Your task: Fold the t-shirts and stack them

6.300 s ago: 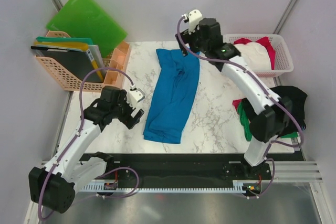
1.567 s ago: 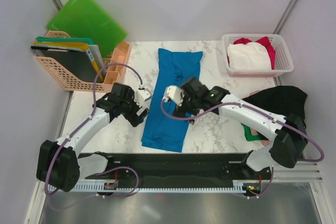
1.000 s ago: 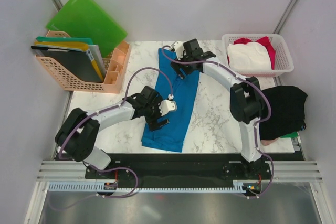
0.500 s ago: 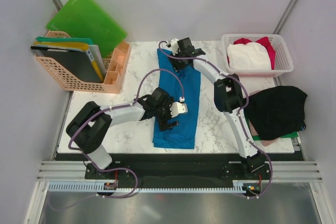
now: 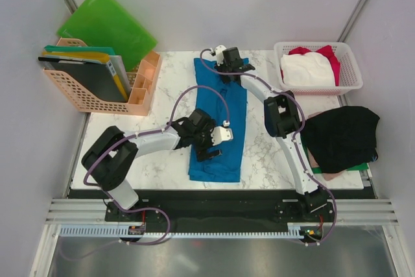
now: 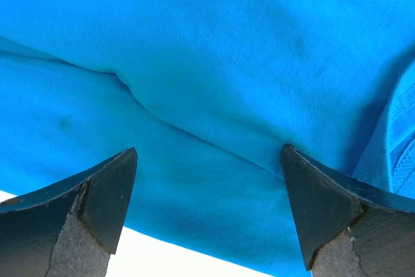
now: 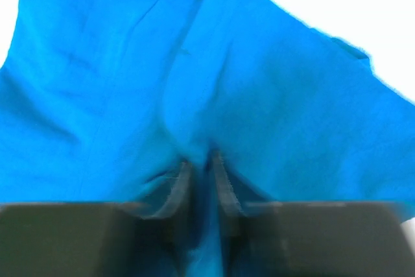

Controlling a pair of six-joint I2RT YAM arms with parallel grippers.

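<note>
Lower centre, the left gripper (image 5: 209,147) spreads its jaws wide over the long bright blue cloth t-shirt (image 5: 231,108), which lies down the middle of the white marble table (image 5: 272,144). At upper centre, the right gripper (image 5: 228,71) pinches a fold at the shirt's far end.
</note>
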